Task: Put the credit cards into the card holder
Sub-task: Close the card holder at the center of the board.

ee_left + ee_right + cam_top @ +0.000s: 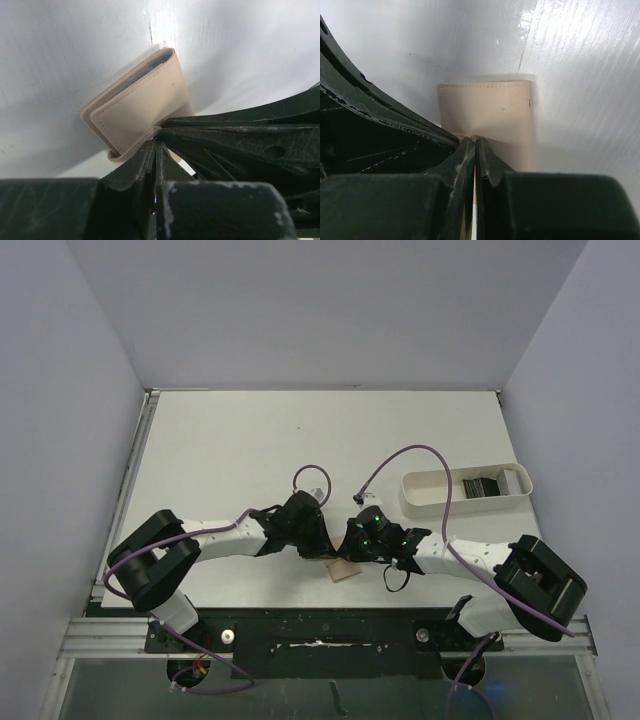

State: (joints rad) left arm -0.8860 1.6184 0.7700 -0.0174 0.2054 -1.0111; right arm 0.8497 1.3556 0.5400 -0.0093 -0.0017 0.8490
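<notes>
Both jaws are clamped on the folded card holder [140,107] (credit cards [484,484] sit in the tray [425,490]), so spreading it open seems next.

Our right gripper [475,147] has its jaws pressed together on the middle of the tan holder [487,107], which puckers there and lies on the white table [580,75].

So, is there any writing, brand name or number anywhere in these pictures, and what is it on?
No text can be read in any view.
The card holder is plain tan with stitching only; no brand shows.
The credit cards in the white tray are too small to show any print.
</notes>
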